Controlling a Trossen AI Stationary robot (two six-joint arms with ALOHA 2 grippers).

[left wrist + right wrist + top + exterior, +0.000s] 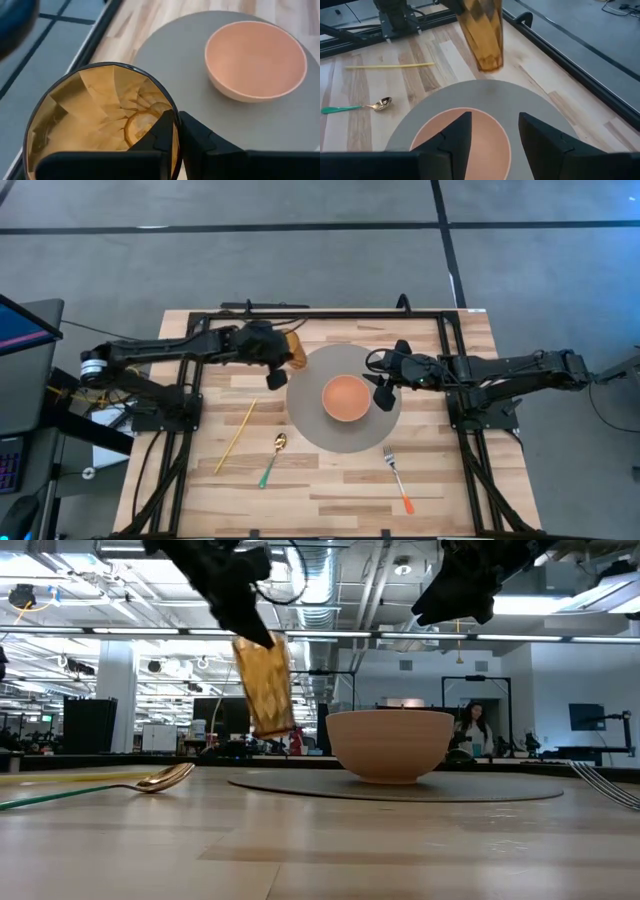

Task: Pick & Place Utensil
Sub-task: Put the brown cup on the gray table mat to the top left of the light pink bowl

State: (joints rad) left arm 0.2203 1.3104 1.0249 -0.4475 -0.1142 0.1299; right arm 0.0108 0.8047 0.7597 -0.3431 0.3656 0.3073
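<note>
From above, the left gripper (283, 358) pinches an amber glass (296, 350) at ten o'clock off the grey plate (310, 420); the right gripper (385, 383) hangs spread over the pink bowl (347, 397). The spoon (273, 459) lies at seven o'clock, the fork (398, 478) at five, a yellow straw (235, 436) at eight. At table height, the glass (264, 685) hangs tilted above the wood. The left wrist shows one finger (165, 132) inside its rim.
</note>
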